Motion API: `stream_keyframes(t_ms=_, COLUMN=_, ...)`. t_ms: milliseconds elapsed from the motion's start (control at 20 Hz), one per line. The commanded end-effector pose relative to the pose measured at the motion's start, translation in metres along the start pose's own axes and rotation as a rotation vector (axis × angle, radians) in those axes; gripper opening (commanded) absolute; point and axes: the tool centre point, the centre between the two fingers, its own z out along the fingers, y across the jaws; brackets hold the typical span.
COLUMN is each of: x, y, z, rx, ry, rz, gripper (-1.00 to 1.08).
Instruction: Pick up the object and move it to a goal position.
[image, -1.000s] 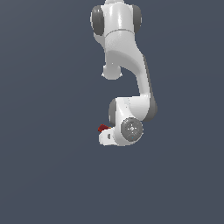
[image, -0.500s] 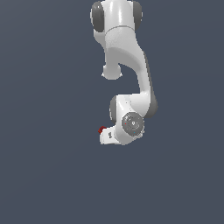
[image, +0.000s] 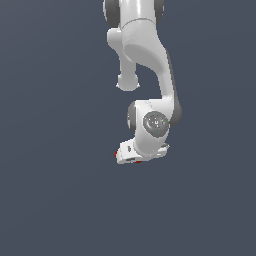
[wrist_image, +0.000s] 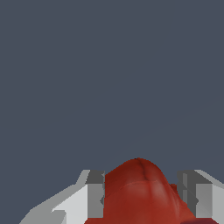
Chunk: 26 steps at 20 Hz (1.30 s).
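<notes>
— While the arm (image: 150, 55) hangs folded over a plain dark ground, where is the object?

— Between the fingers (wrist_image: 95, 197) of the gripper (wrist_image: 146, 197). The wrist view shows the red-orange object (wrist_image: 139, 189) bulging up between them, both pads seemingly against its sides, so the jaws look clenched on it. From the exterior view only slivers of red (image: 118, 154) show at the exterior view's left of the white hand.

— No worktop to place it by?

— None that I can make out; nothing in either view shows what carries the scene, nor any goal marker.

— What could go wrong?

— The rounded head may sit high in the pads. A quick swing or wrist turn could let it rotate or slide out. And since the handle is hidden, I can't tell how it hangs; it might catch on something low.
</notes>
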Motion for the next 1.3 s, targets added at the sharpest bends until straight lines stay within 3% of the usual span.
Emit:
stream_keyframes(t_ms=0, x=0.005, y=-0.002, z=-0.011, rx=-0.006, ry=0.058, rz=-0.007, gripper=-1.0)
stream_keyframes(t_ms=1250, x=0.016, y=-0.031, z=-0.096, rx=-0.053, ry=0.57, rz=-0.074, gripper=-1.0)
